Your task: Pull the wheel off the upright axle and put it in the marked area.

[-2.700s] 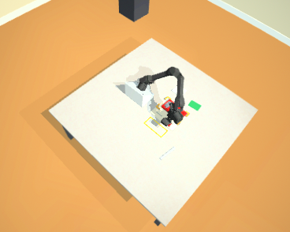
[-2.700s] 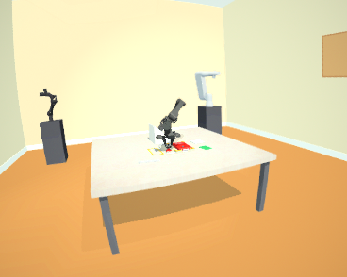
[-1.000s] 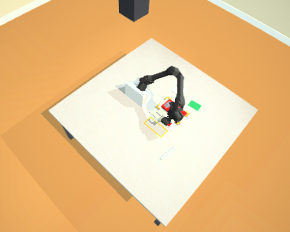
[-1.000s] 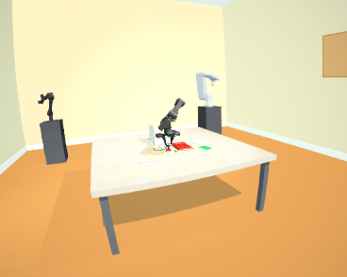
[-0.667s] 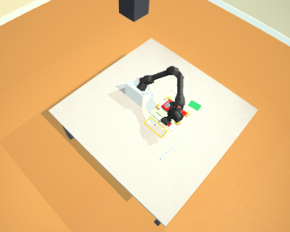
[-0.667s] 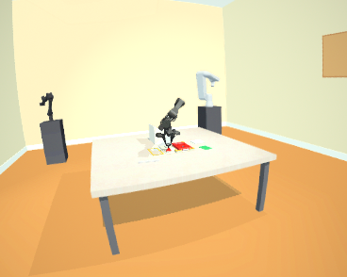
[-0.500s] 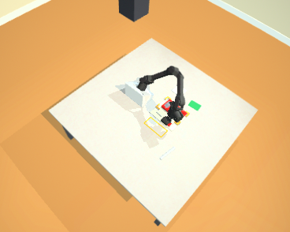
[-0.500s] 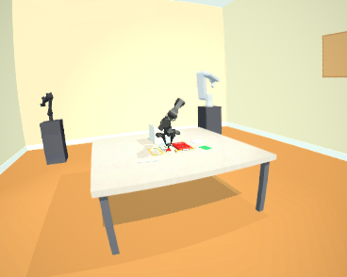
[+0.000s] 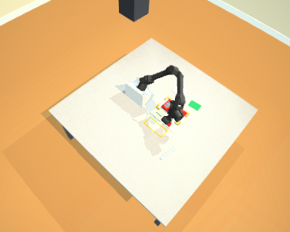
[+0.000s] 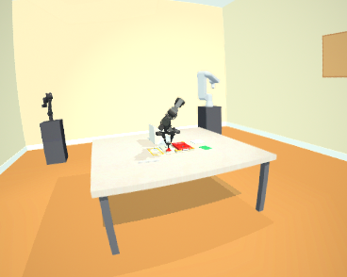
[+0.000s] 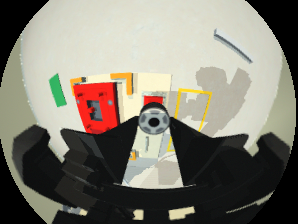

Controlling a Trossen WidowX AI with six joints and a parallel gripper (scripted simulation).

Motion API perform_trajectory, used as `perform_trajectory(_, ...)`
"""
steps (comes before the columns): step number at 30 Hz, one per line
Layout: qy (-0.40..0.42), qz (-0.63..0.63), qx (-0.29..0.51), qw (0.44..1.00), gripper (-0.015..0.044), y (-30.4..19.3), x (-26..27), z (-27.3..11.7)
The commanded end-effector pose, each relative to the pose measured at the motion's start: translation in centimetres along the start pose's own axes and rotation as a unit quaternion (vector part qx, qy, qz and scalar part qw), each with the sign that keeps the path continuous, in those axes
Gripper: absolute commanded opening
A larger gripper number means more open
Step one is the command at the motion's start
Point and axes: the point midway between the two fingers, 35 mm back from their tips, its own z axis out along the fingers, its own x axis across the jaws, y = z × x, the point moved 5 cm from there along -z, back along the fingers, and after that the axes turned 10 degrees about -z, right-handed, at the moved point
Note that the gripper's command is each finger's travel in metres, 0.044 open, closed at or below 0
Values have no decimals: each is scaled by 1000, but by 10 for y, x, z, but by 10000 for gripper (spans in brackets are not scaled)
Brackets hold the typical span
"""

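My gripper (image 9: 169, 121) (image 10: 168, 146) (image 11: 153, 119) is shut on the wheel (image 11: 154, 118), a small grey wheel with a dark centre seen between the fingertips in the wrist view. The wheel is too small to make out in the top and exterior views. A small red piece (image 11: 153, 99) shows just beyond and below it in the wrist view. The wheel looks raised above that piece. The axle cannot be made out, being hidden under the wheel and fingers. The marked area, a yellow outline (image 9: 152, 130) (image 11: 195, 90), lies beside the gripper, to the right in the wrist view.
A red board (image 10: 181, 146) (image 11: 82, 102) with orange corner pieces lies beside the gripper, left in the wrist view. A green patch (image 9: 195, 105) (image 10: 205, 148) (image 11: 57, 90) lies past it. A thin grey bar (image 9: 167, 153) (image 11: 232, 46) lies beyond the outline. A white upright panel (image 9: 134, 95) (image 10: 152, 134) stands near the arm's base.
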Motion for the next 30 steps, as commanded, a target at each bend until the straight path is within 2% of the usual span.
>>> perform_trajectory(1, -1, -2, -1, 1000, 0, 1, 0, -3)
perform_trajectory(11, -1, -2, -2, 1000, 0, 1, 0, -7)
perform_trajectory(21, -1, -1, -2, 1000, 0, -2, 1, -40)
perform_trajectory(22, 1, 1, 0, 1000, 0, -3, 0, -31)
perform_trajectory(30, -4, 1, -1, 1000, 0, -27, -32, -35)
